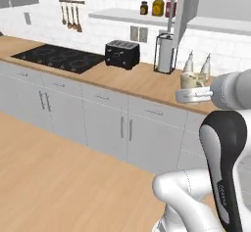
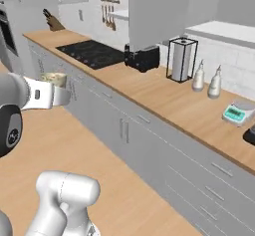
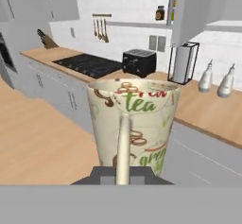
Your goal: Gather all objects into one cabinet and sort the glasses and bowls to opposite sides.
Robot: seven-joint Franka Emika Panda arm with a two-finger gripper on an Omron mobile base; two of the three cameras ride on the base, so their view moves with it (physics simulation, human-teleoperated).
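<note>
Glossy white, rounded arm segments [image 1: 184, 192], joined like thick bent pipes. Black elongated cover panel [image 1: 223, 162] along one upper link, edged in white, with faint small grey lettering near its lower end. Pale grey cylindrical wrist [image 1: 230, 90] ending in a flat white flange. Dark round joint cap [image 2: 10, 130] with a small grey mark.

Cup [image 3: 134, 126]: cream, green "tea" lettering, brown swirl marks. Countertop [image 2: 164, 98]: warm wood tone. Toaster [image 1: 122, 54] and cooktop [image 1: 59, 58]: black. Drawer fronts [image 2: 199, 180]: pale grey. Two bottles [image 2: 207, 79]: white. Scale [image 2: 234, 113]: teal display.
</note>
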